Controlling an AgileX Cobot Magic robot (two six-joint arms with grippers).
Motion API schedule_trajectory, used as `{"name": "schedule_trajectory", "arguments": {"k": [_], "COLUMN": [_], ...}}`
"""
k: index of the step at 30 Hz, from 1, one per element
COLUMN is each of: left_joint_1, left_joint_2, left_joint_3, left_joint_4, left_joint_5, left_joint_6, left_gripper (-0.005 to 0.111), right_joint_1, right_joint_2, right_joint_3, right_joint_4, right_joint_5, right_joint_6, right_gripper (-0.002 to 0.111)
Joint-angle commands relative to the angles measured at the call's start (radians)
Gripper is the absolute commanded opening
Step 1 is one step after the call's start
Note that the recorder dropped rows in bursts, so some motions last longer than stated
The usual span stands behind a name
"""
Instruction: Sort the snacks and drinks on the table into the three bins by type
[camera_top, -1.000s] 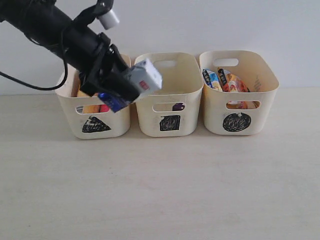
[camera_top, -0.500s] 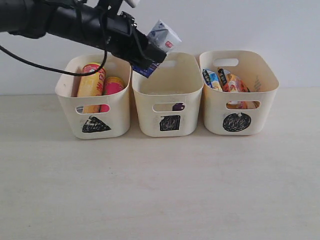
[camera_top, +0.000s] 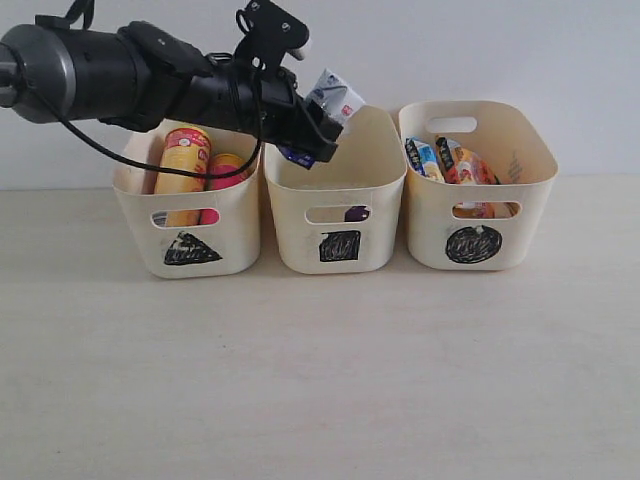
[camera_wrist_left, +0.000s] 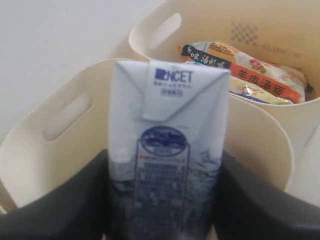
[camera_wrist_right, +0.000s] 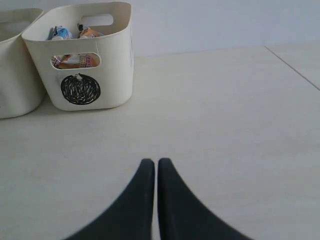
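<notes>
Milk carton (camera_top: 335, 97) clamped in left hand (camera_top: 318, 125), tilted above square-marked bin (camera_top: 382, 220); right hand (camera_wrist_right: 155, 169) closed, empty.

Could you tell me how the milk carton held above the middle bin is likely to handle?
The milk carton looks stiff: its flat sides show no denting in the left pincer. Its smooth faces may be slippery. Tall and narrow, it will probably tip over in the square-marked bin.

we've got the exterior cam off the counter's (camera_top: 320, 380) near edge, facing the three bins (camera_top: 335, 190) along the far edge. left wrist cam peers close past the milk carton (camera_wrist_left: 167, 150) over the square bin (camera_wrist_left: 35, 165); right wrist cam sits low over the counter. all catch the circle bin (camera_top: 530, 195).
</notes>
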Motion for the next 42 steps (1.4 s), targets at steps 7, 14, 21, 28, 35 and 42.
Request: {"name": "schedule_trajectory", "arguments": {"k": [7, 14, 21, 28, 35, 42], "left_joint_1": [-0.005, -0.005, -0.005, 0.011, 0.011, 0.011], "left_joint_2": [0.041, 0.041, 0.041, -0.057, -0.157, -0.232], "left_joint_3": [-0.034, -0.034, -0.034, -0.034, -0.034, -0.032], "left_joint_4": [-0.025, -0.025, -0.027, 0.090, 0.877, 1.163], "left_joint_5": [-0.020, 0.005, 0.007, 0.047, 0.289, 0.553], "left_joint_6": [-0.052, -0.052, -0.056, -0.132, -0.880, -1.107], "left_gripper": [0.006, 0.052, 0.075, 0.037, 0.004, 0.004], "right_joint_1": [0.002, 0.002, 0.002, 0.002, 0.002, 0.002], "right_joint_2": [-0.005, -0.005, -0.005, -0.005, -0.005, -0.005], "right_joint_3": [0.004, 0.004, 0.004, 0.004, 0.004, 0.004], "right_joint_4": [-0.001, -0.001, -0.001, -0.001, -0.001, -0.001], "right_joint_5": [-0.008, -0.008, -0.008, -0.008, -0.008, -0.008], "right_joint_6": [0.001, 0.001, 0.001, 0.001, 0.001, 0.001], "right_gripper": [0.000, 0.000, 0.000, 0.000, 0.000, 0.000]}}
